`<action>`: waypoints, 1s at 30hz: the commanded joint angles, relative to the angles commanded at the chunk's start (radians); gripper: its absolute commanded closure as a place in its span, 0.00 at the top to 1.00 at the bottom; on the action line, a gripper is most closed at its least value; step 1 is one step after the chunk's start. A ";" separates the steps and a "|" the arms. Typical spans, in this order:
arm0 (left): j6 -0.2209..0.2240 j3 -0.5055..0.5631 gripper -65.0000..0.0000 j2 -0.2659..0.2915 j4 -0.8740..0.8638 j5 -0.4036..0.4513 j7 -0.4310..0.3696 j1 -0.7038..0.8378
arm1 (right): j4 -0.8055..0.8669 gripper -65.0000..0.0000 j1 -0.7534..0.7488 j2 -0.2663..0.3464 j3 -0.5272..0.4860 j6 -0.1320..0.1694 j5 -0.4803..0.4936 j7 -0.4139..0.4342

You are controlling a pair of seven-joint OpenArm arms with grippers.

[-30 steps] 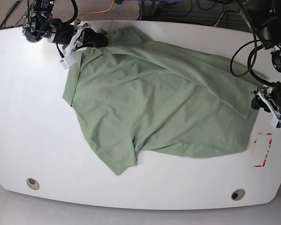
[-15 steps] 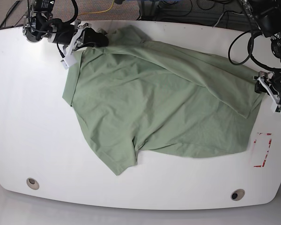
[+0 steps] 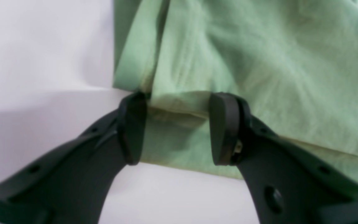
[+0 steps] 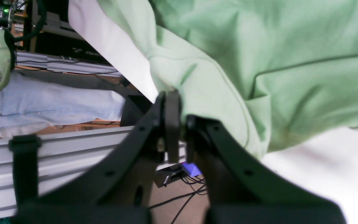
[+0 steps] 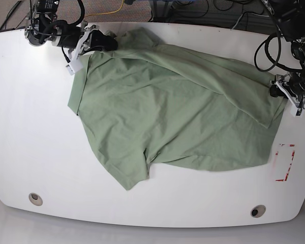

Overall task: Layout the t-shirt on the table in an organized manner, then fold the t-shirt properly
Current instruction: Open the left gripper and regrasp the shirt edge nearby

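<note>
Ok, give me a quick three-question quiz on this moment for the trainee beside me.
1. True or false: the left gripper is clamped shut on the t-shirt.
2. Where does the right gripper hold the t-shirt? A) at the far edge of the table; B) beside a grommet hole; C) at the near sleeve.
3. Does the shirt cover the red tape mark?

Key:
1. False. Its jaws stand open, with the hem between them.
2. A.
3. No. The mark lies uncovered, just off the hem.
</note>
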 joint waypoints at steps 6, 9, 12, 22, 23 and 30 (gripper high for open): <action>0.000 0.000 0.40 0.000 0.005 0.000 0.005 0.000 | 0.000 0.00 0.000 -0.002 0.000 0.000 0.000 0.000; 0.000 0.000 0.16 0.000 0.005 0.000 0.005 0.000 | 0.000 0.00 0.000 -0.002 0.000 0.000 0.000 0.000; 0.000 0.002 0.01 0.000 0.006 0.000 0.005 0.002 | 0.000 0.00 0.000 -0.002 0.000 0.000 0.000 0.000; 0.000 0.011 0.00 0.000 0.163 -0.002 0.058 0.035 | -0.002 0.00 0.000 -0.003 0.002 0.000 0.000 0.000; 0.000 0.008 0.00 0.000 0.192 -0.002 0.071 0.043 | -0.002 0.00 0.000 -0.003 0.002 0.000 0.000 0.000; 0.000 -0.037 0.00 0.002 0.344 -0.002 0.161 0.080 | -0.002 0.00 0.000 -0.003 0.002 -0.002 -0.002 0.000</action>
